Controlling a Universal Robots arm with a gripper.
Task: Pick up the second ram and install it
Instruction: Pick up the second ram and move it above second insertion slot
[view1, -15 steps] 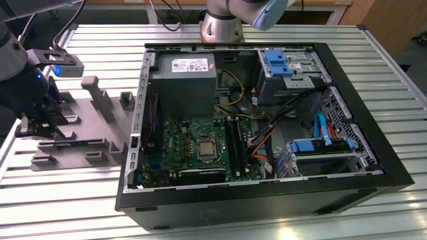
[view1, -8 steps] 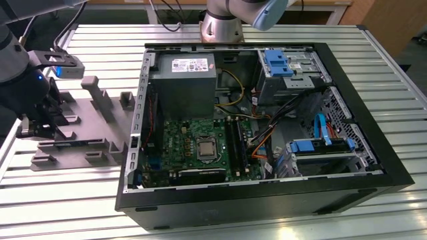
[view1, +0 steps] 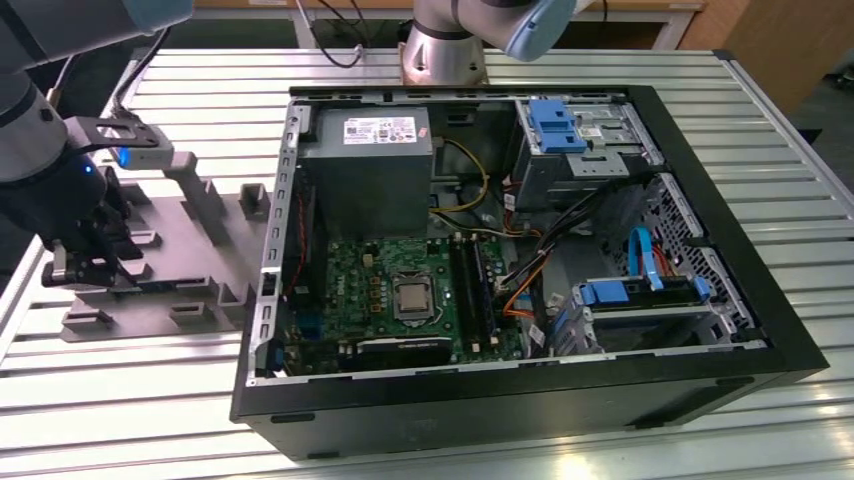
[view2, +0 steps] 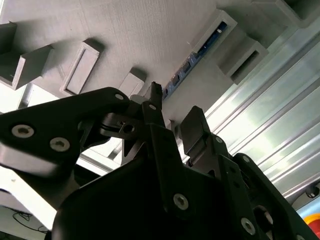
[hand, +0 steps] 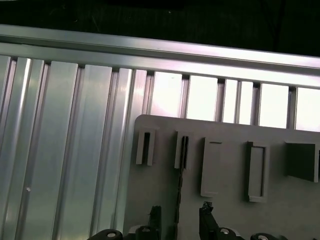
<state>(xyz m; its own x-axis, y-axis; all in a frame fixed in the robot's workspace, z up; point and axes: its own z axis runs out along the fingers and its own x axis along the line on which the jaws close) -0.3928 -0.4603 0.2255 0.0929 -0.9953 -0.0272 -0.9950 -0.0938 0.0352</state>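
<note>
My tool hangs open astride the second ram in its grey holder; closing off-centre could, I reckon, tilt and jam it.

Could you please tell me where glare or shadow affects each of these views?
First wrist view: the table slats glare near white beyond the grey holder, under a black band. Second wrist view: the gripper is a dark silhouette; slats streak with reflections. Exterior view: even light, with shadow inside the computer case.

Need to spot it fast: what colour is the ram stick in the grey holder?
Second ram: blue-green, dark chips; clearest in second wrist view.
</note>
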